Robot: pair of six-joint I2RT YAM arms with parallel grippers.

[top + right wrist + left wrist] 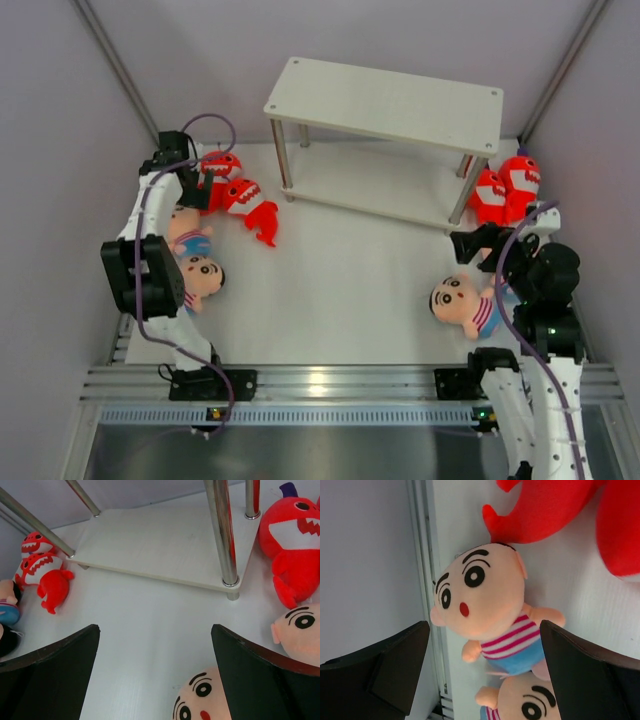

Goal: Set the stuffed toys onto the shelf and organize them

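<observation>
The shelf (390, 100) stands at the back, its top board bare; its lower board (150, 540) also shows in the right wrist view. Two red sharks (240, 190) and two boy dolls (195, 260) lie at the left. My left gripper (196, 192) is open above the upper doll (480, 595), with the second doll's head (532, 702) below and a shark (545, 510) beyond. Two more sharks (508, 188) lie by the shelf's right leg. My right gripper (468, 243) is open and empty over bare table (155, 627), just behind a doll (460, 300), whose head (197, 700) shows low.
Grey walls close in the table on the left, right and back. A metal rail (320, 382) runs along the near edge. The shelf's silver legs (222, 535) stand near the right sharks (295, 540). A second doll head (300, 632) lies beside my right finger.
</observation>
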